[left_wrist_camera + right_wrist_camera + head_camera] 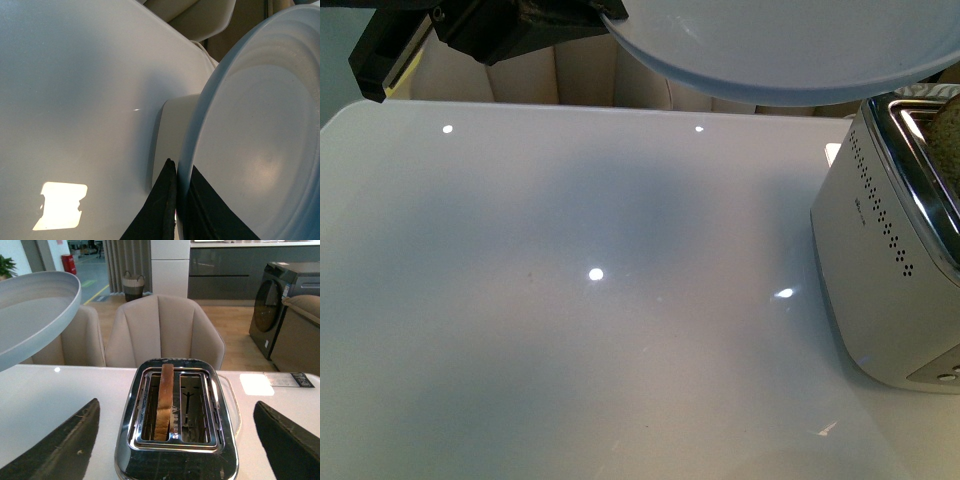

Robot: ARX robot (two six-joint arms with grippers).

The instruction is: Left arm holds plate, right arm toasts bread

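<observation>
Right wrist view: bread (164, 402) stands upright in one slot of toaster (175, 466) (table's 3 o'clock), crust proud. Right gripper (176, 407) spread wide, empty, straddling it. Left gripper (182, 166) clamped on plate (790, 50) rim, aloft near 1 o'clock. Likely best: centre, pinch flat faces, lift straight.

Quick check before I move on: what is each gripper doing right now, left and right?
Left gripper: shut on the plate, clamping its rim.
Right gripper: open, holding nothing; the bread sits in the toaster.

The plate (790, 50) and toaster (880, 260) are cropped by frame edges.
</observation>
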